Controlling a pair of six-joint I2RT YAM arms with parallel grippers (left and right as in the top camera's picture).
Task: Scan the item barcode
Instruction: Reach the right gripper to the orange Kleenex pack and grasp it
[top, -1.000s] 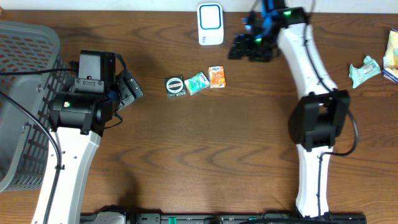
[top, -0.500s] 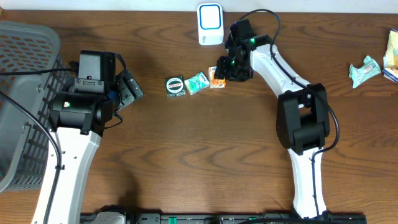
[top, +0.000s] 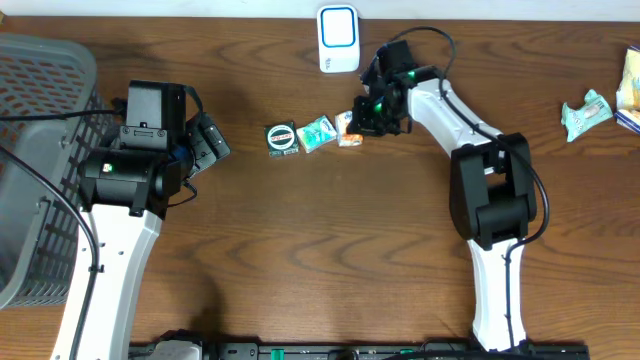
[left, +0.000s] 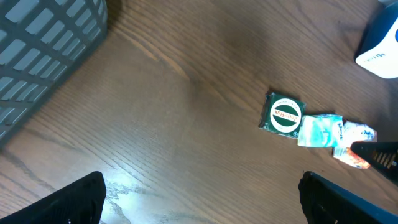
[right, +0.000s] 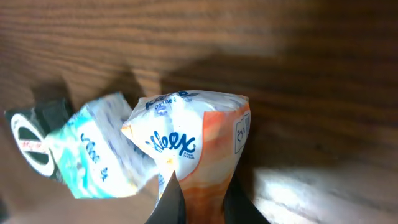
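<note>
Just snaps right pincer (top: 362, 118) from wide to clamped on orange-and-white soft tissue packet (top: 347, 128), right end of row on brown wooden surface (top: 300, 250), touching teal packet (top: 317, 132). Means grasp likely made; leaves lift. Keeps left pincer (top: 215, 143) wide, empty.

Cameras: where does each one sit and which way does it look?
Overhead: fixed above the brown wooden table, facing straight down; both white arms show.
Left wrist: on the left arm, facing down across the table; the open left gripper shows in the bottom corners.
Right wrist: close over the orange-and-white Kleenex tissue packet, pinched by the right gripper.
Shared: all three show that packet, the teal-and-white packet and the dark green square packet.
</note>
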